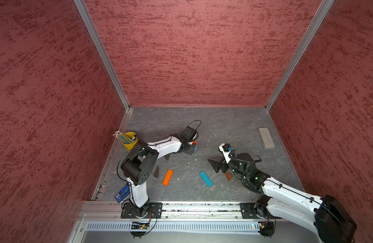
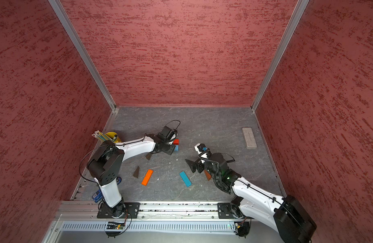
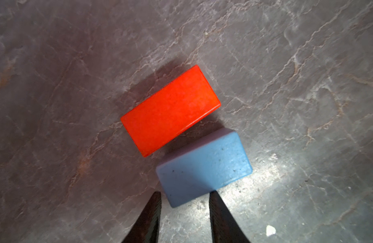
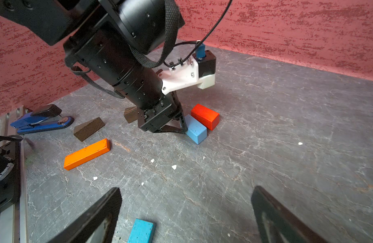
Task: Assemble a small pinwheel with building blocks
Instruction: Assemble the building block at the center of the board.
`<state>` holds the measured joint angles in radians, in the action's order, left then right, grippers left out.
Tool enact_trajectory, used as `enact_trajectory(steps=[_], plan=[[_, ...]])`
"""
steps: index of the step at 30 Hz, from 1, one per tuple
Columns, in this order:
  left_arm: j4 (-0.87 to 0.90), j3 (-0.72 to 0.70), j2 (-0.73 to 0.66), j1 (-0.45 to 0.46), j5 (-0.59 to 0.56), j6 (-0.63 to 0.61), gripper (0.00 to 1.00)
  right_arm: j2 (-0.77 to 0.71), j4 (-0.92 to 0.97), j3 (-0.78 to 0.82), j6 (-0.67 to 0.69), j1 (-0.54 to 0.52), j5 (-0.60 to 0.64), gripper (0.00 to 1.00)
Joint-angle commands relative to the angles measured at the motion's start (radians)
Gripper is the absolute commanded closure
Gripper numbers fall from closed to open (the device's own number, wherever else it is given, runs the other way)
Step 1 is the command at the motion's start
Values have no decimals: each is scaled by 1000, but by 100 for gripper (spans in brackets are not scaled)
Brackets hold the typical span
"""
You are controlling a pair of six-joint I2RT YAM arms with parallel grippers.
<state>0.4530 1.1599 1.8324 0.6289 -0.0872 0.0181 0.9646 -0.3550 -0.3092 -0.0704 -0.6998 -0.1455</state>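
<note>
No pinwheel is in view; the building blocks lie loose on the grey floor. A red block and a light-blue block sit side by side. My left gripper is narrowly open, one fingertip against the blue block's edge, holding nothing. An orange bar, a teal bar and two brown wedges lie nearer the front. An orange-brown wedge shows partly under the right arm. My right gripper hovers wide open above bare floor, beside the teal bar.
A yellow cup of pencils stands at the left wall. A grey rectangular block lies at the back right. A blue stapler rests by the left arm's base. Red walls close in three sides.
</note>
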Motion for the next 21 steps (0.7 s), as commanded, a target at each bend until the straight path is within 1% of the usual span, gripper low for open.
enact_trajectory(steps=[1, 21], plan=[[-11, 23, 24, -5, 2, 2, 60, 2, -32, 7, 1, -9, -8, 1], [-17, 41, 50, -15, -5, 48, 61, 8, -35, 7, 3, -8, -12, 1]])
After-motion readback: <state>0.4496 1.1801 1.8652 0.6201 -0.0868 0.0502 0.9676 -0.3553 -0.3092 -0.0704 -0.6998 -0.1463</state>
